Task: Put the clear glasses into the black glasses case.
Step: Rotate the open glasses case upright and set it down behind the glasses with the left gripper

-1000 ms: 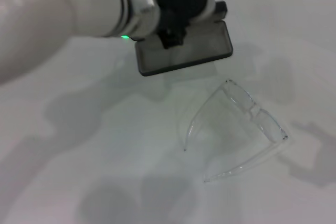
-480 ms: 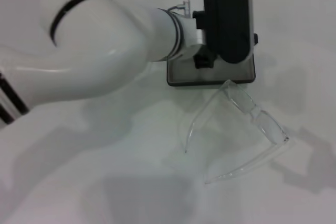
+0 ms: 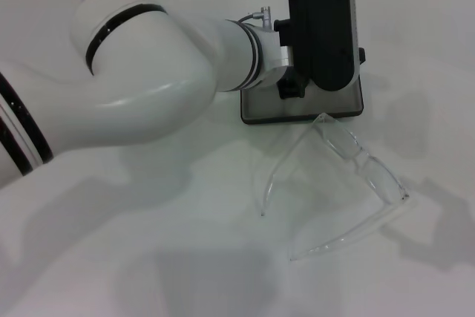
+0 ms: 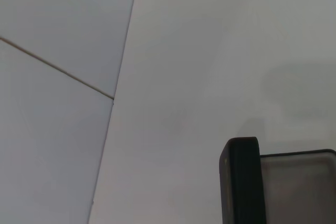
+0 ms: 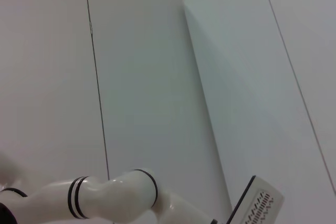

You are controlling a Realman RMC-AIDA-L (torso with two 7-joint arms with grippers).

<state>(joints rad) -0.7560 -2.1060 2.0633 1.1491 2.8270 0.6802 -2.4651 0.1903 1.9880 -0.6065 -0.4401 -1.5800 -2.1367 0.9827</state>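
The black glasses case (image 3: 300,107) is held open above the white table, grey lining up; its black wall (image 4: 240,182) and lining also show in the left wrist view. My left gripper (image 3: 292,88) hangs over the case's far side under its big black housing (image 3: 323,24), shut on the case there. The clear glasses (image 3: 361,159) lie just in front of the case. Their lens shield points right, both arms are spread toward me, and one end almost touches the case's front right corner. The right gripper is out of view.
My white left arm (image 3: 148,79) reaches across the table's left and middle. A tiled wall (image 5: 147,77) rises behind the table. Bare tabletop (image 3: 148,257) lies in front of and beside the glasses.
The left arm swung right and toward me, and the case came along, turning square and ending close to the glasses. Little moved in the last half second. The glasses stayed put.
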